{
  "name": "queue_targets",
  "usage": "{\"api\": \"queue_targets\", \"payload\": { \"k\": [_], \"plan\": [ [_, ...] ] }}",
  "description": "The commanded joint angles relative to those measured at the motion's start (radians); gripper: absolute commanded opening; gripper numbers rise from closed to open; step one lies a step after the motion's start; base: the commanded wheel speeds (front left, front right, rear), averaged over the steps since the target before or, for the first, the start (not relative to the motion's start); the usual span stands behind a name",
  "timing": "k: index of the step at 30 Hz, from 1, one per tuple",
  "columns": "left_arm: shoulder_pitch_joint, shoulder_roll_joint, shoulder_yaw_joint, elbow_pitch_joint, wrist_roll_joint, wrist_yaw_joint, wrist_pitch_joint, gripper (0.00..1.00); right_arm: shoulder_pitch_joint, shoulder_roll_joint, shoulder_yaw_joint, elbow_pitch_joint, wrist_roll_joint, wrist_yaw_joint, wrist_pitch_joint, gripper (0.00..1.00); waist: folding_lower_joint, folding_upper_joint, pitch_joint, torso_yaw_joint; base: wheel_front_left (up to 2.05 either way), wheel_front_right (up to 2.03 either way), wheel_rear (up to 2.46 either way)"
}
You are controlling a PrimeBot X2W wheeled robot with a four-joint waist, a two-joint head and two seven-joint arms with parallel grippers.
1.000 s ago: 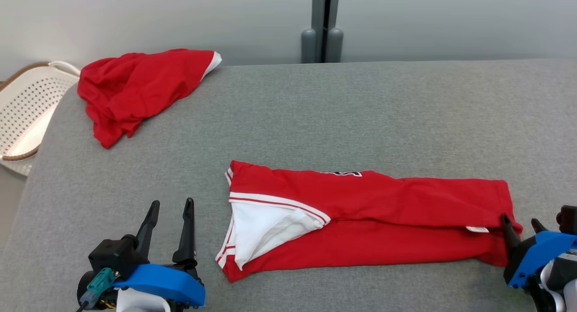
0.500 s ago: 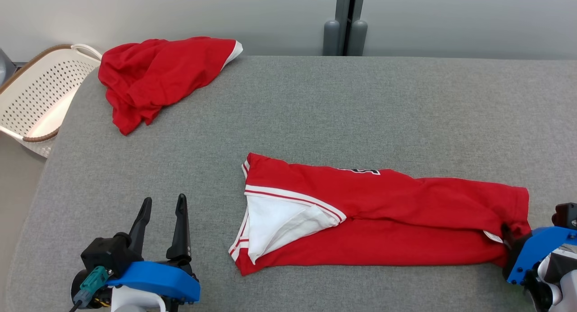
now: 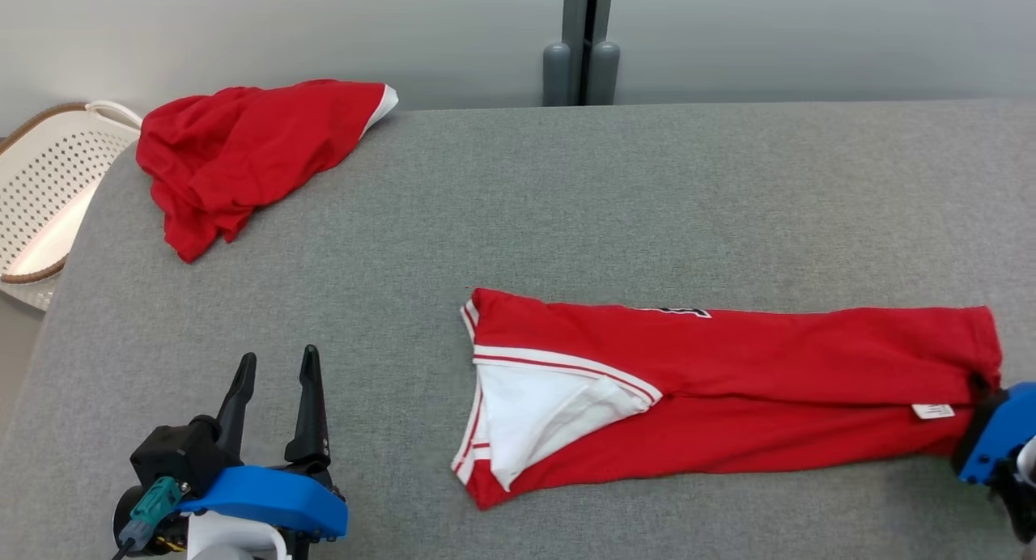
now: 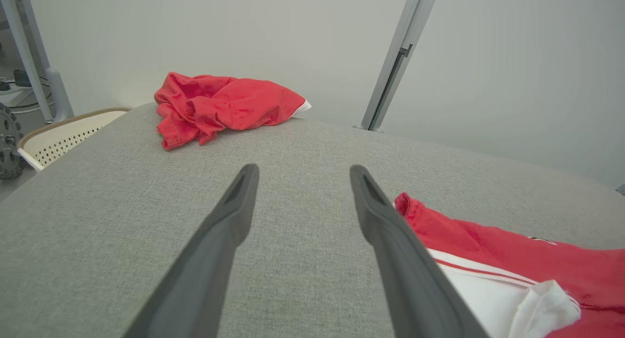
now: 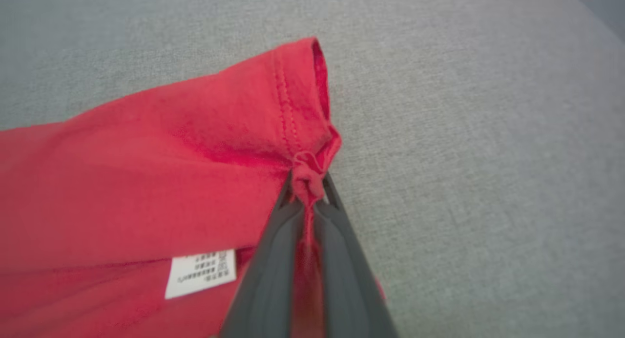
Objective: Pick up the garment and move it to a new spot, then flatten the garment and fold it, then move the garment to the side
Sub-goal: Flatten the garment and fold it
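The right end effector point(image 5: 308, 184) pinches only a small bunch of the shirt point(image 3: 728, 366) hem by the counter point(image 3: 566, 204) right edge, so pulling could slip it free, while the left end effector point(image 3: 277, 356) hangs spread.

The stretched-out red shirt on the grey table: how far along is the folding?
Done: the red shirt lies flat, folded lengthwise into a long strip. In hand: the right claw is shut on its hem; the left claw is open, clear of the cloth. Left: folding it shorter, then moving it aside.
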State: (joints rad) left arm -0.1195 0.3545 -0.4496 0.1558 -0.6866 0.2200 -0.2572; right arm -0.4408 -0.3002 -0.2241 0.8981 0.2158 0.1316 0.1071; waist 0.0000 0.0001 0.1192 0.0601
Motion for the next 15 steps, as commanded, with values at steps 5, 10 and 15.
{"api": "queue_targets", "payload": {
  "k": [5,10,15],
  "plan": [
    [0.008,0.002,0.007,0.003,-0.001,0.003,-0.005,1.0,0.039,-0.049,-0.029,-0.053,0.035,-0.001,-0.007,0.0,0.0,-0.0001,-0.01,-0.037,0.0,0.0,0.0],
    [0.007,-0.003,0.0,0.011,0.005,-0.004,-0.006,1.0,0.059,0.009,0.0,-0.142,0.119,-0.001,0.013,0.0,0.0,-0.0001,-0.013,-0.049,0.0,0.0,0.0],
    [0.005,-0.005,-0.008,0.018,0.009,-0.009,-0.006,1.0,0.114,0.068,0.106,-0.328,0.256,-0.001,0.083,0.0,0.0,-0.0001,-0.026,-0.037,0.0,0.0,0.0]
  ]
}}
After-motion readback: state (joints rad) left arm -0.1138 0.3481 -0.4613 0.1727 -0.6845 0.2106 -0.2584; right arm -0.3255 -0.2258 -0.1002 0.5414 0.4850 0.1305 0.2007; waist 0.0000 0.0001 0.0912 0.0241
